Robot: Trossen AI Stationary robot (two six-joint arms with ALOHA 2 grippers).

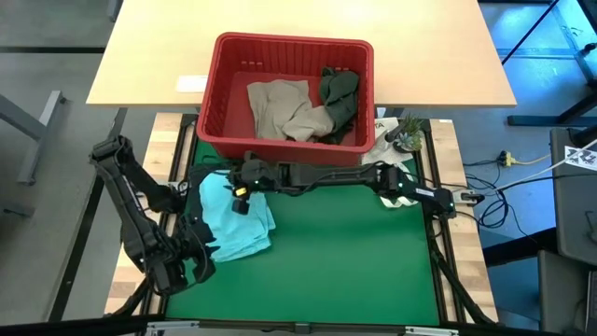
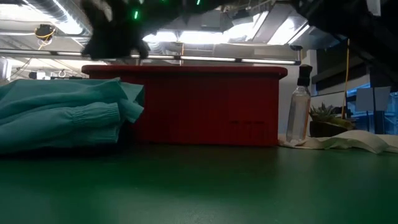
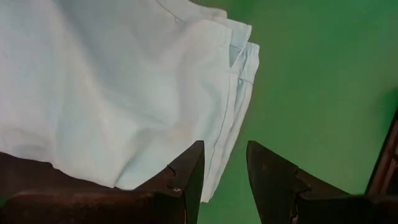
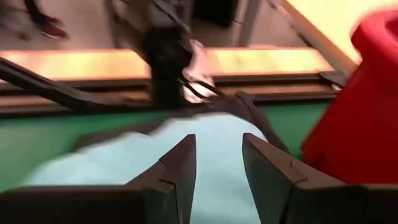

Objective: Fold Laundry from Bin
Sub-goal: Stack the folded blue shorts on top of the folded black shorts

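The teal garment (image 1: 235, 217), soft cloth with a gathered cuff and stitched hems, lies folded on the green mat (image 1: 354, 252) of the tabletop. The right gripper (image 1: 241, 194) hangs directly above its far edge, fingers slightly spread, nothing between them. The left gripper (image 1: 199, 250) sits at the garment's near corner, fingers slightly spread and empty; the hem lies just ahead of them. Beyond the right gripper stands the red bin (image 1: 291, 142), rectangular, ribbed plastic, holding a crumpled beige garment (image 1: 284, 110) and a dark olive garment (image 1: 339, 97).
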